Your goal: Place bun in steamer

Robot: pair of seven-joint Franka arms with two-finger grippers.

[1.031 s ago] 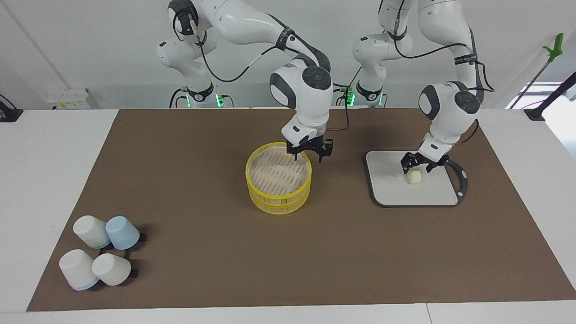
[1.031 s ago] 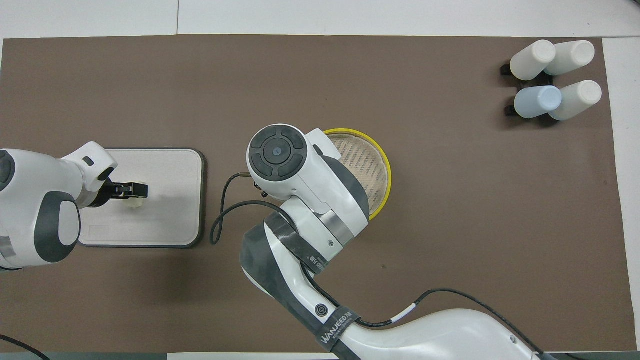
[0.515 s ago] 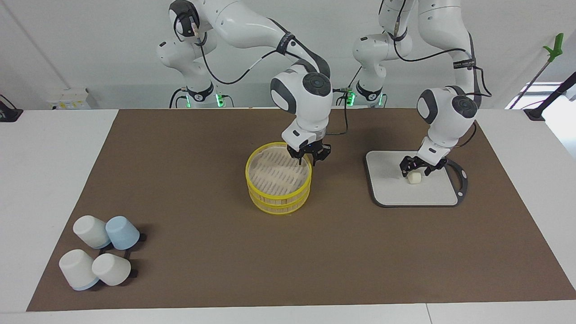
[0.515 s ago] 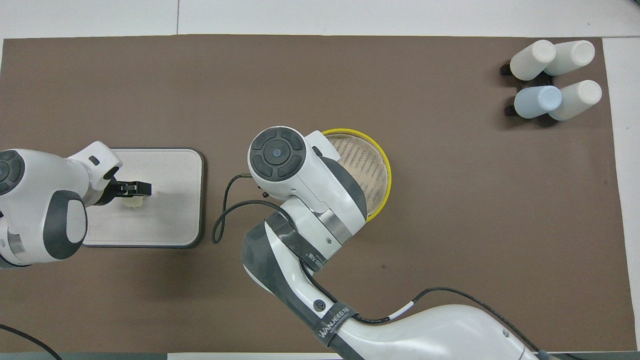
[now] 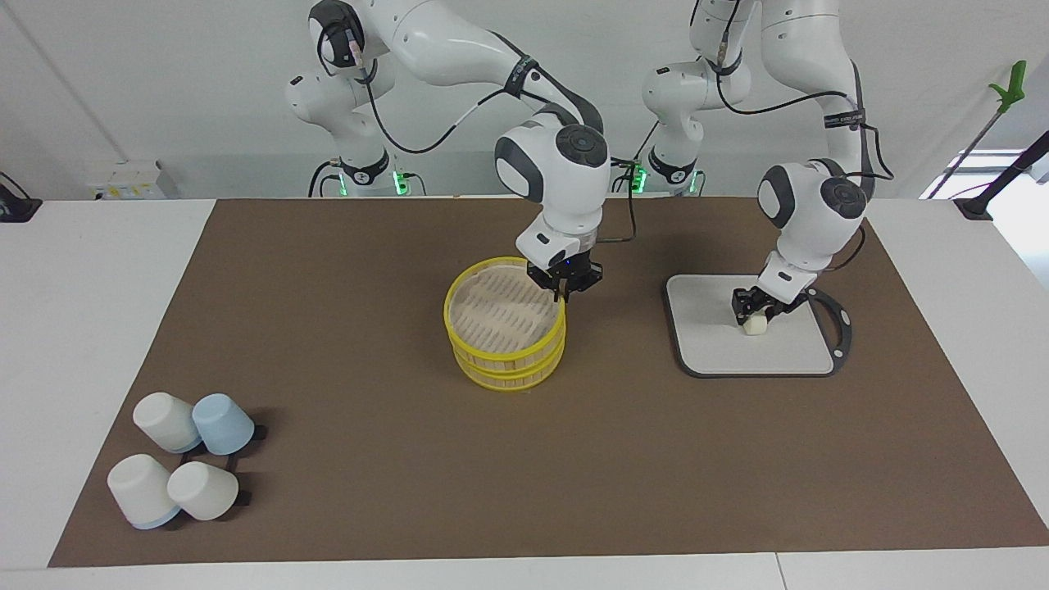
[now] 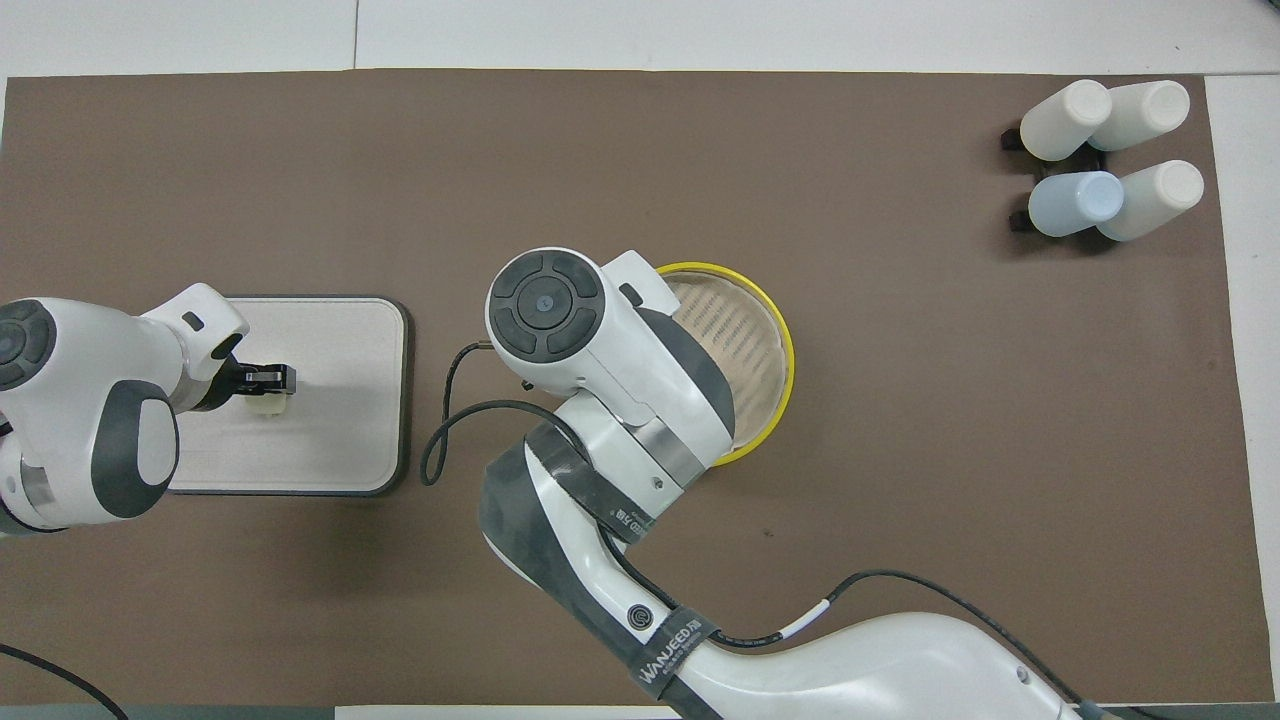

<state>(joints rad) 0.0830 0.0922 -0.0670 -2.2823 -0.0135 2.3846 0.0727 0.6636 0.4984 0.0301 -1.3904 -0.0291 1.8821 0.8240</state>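
Note:
The bun (image 5: 755, 325) lies on the flat grey tray (image 5: 713, 348) toward the left arm's end of the table. My left gripper (image 5: 756, 311) is low over the tray, its fingers closing on the bun's sides; in the overhead view the bun (image 6: 269, 404) shows just under the left gripper (image 6: 266, 379). The steamer (image 5: 506, 348) stands mid-table with its yellow-rimmed lid (image 5: 500, 307) on it. My right gripper (image 5: 565, 285) is shut on the lid's rim at the edge nearest the tray. In the overhead view the steamer (image 6: 752, 340) is half hidden by the right arm, and that gripper is hidden.
Several upturned white and pale blue cups (image 5: 184, 463) stand in a cluster at the right arm's end, farthest from the robots; they also show in the overhead view (image 6: 1100, 160). A brown mat (image 5: 369, 459) covers the table.
Both grippers were open: the left is now closing on the bun, the right has shut on the lid's rim. The steamer's top shifted slightly toward the right arm's end.

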